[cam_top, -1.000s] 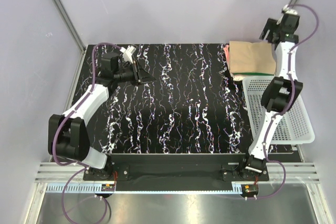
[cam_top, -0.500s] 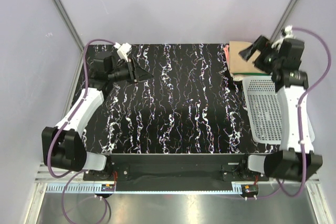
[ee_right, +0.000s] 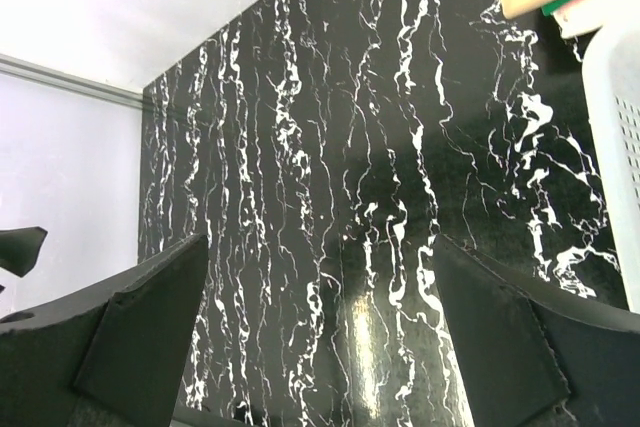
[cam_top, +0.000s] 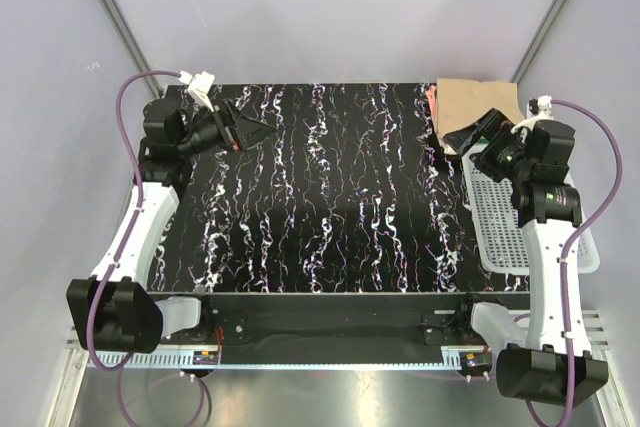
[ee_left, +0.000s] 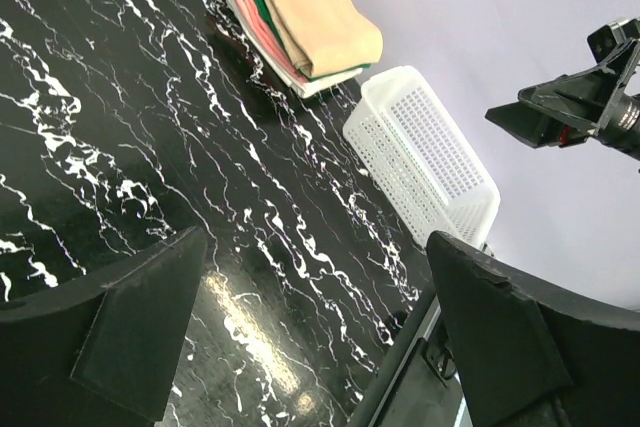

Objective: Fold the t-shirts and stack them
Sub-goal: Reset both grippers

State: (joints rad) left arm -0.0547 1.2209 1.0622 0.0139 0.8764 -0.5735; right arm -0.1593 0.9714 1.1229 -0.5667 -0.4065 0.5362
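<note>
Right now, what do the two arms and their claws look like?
The left arm and right arm have white shells with black joints. A purple cable loops along each. The left claw and right claw have flat, black, wedge-shaped fingers.

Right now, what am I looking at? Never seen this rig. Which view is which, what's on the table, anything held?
Two robot arms are bolted at the table's near edge. The top view looks down from above and behind them. The other two views come from a camera on each wrist, so the dark wedges at the bottom are that arm's own fingers. On the black marbled table, at the far right corner, lies a stack of folded t-shirts: tan on top, green and pink edges beneath. A white mesh basket sits just nearer, at the right edge. The left fingers and right fingers are open and hold nothing.
</note>
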